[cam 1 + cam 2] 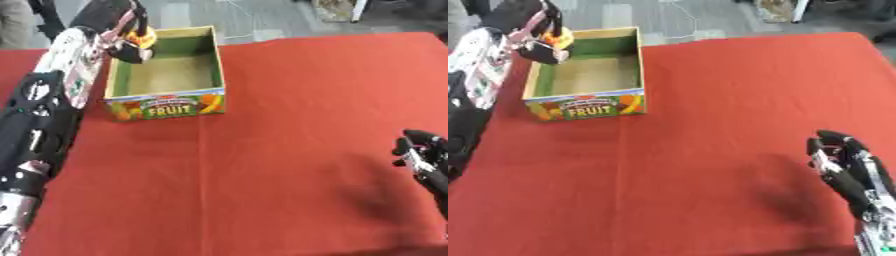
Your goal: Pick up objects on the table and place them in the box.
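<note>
A cardboard fruit box (164, 106) with a green inside stands at the far left of the red table, open at the top; its floor looks bare. My left hand (124, 31) hovers over the box's far left corner, fingers curled round a small yellow and orange object (143, 36). The left arm runs down the view's left edge. My right hand (842, 161) sits low at the right edge of the table, away from the box, fingers relaxed and holding nothing.
The red tablecloth (289, 125) covers the whole work surface between the box and my right hand. Grey floor and some furniture legs show beyond the far edge.
</note>
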### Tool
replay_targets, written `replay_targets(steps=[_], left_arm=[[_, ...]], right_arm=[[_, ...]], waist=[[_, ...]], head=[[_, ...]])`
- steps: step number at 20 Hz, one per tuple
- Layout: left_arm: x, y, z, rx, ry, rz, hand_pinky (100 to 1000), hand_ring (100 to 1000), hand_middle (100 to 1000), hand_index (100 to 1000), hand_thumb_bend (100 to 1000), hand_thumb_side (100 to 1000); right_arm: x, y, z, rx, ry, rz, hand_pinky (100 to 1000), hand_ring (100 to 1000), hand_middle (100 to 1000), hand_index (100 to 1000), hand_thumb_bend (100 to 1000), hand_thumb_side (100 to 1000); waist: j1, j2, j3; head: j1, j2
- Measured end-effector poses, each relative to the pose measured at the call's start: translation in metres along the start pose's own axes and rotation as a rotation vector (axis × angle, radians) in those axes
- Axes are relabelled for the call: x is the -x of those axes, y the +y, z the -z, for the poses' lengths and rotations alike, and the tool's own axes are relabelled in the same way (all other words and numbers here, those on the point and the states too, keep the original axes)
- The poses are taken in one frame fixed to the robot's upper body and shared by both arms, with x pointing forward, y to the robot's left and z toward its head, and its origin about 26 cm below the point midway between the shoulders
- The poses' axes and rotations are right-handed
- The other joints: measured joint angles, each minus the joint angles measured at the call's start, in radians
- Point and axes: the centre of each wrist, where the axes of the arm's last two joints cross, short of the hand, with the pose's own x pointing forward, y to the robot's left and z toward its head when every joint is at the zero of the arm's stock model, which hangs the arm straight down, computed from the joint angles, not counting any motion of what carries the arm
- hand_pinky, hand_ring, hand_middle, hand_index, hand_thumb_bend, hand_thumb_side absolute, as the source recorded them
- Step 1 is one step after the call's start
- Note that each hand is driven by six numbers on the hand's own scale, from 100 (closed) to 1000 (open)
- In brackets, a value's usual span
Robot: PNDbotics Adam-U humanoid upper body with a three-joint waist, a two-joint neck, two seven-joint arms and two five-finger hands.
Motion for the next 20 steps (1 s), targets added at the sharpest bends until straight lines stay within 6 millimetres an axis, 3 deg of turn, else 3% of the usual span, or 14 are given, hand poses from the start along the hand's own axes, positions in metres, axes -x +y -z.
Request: replay_targets(steps=[5,10,11,12,13,14,16,19,20], left_arm=[[0.007,-0.035,-0.002,0.035,0.027,0.037,267,326,291,460,441,100],[0.01,-0.058,-0.006,0.04,0.019,0.047,267,326,291,460,441,100],[0.011,-0.06,-0.007,0.039,0.018,0.049,636,693,716,794,688,137],[0.011,-0.062,-0.007,0.04,0.017,0.048,698,748,772,828,758,272],[0.01,-0.063,-0.007,0.04,0.01,0.045,698,748,772,828,758,272],[0.009,-0.063,-0.007,0.042,0.001,0.04,781,810,838,863,826,442],[0.009,-0.06,-0.007,0.025,-0.019,0.02,806,827,848,865,841,479],[0.009,-0.051,-0.007,-0.052,-0.044,-0.026,807,824,840,857,815,499],[0.009,-0.048,-0.008,-0.083,-0.051,-0.042,801,814,828,848,708,614]], right_arm=[[0.0,0.0,0.0,-0.005,0.0,0.0,558,626,609,756,278,383],[0.0,0.0,0.0,-0.006,-0.002,0.0,558,626,609,756,278,383],[0.0,0.0,0.0,-0.006,-0.002,0.0,558,626,609,756,277,383],[0.0,0.0,0.0,-0.006,-0.002,0.0,558,626,609,756,277,383],[0.0,0.0,0.0,-0.006,-0.003,0.0,558,626,609,756,277,383],[0.0,0.0,0.0,-0.006,-0.003,0.0,558,626,609,756,276,382],[0.0,0.0,0.0,-0.006,-0.002,0.0,558,626,609,756,276,383],[0.0,0.0,0.0,-0.006,-0.003,0.0,558,625,609,756,276,382],[0.0,0.0,0.0,-0.005,-0.003,0.0,557,625,608,756,276,382]], waist=[[-0.002,0.001,-0.004],[-0.003,0.001,-0.004],[-0.003,0.001,-0.004],[-0.003,0.001,-0.004],[-0.004,0.001,-0.001],[-0.005,0.001,0.001],[-0.008,0.001,0.004],[-0.01,0.0,0.01],[-0.01,0.0,0.011]], head=[[0.004,-0.001],[0.006,-0.003],[0.007,-0.004],[0.007,-0.004],[0.007,-0.004],[0.007,-0.004],[0.006,-0.005],[0.002,-0.005],[0.0,-0.005]])
